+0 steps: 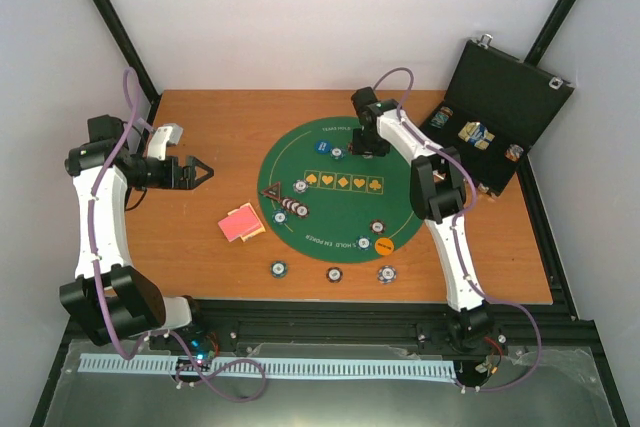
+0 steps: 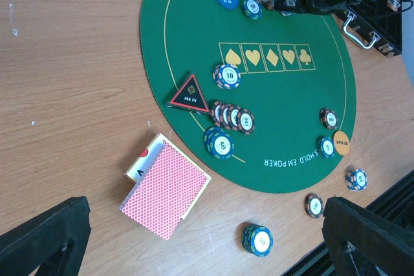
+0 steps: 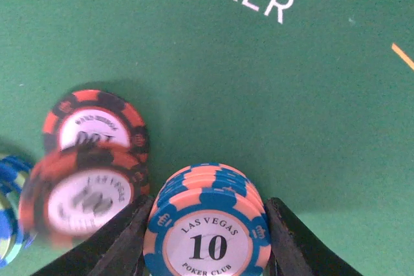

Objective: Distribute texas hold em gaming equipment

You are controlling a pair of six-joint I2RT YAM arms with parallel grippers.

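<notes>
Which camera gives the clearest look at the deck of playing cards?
Left wrist. The card deck lies large and unobstructed on the wood beside the green mat, its red patterned back sharp. The top external view shows it only as a small pink-red block. The right wrist view misses it entirely.

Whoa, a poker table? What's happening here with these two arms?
Two robot arms are setting out poker gear. The right gripper is at the far side of the round green felt mat, fingers straddling a small stack of blue-and-orange striped chips marked 10; whether it is squeezing them is unclear. The left gripper hangs open and empty near a deck of red-backed playing cards. Other chips lie on and around the mat, and an open black case sits far right.
</notes>
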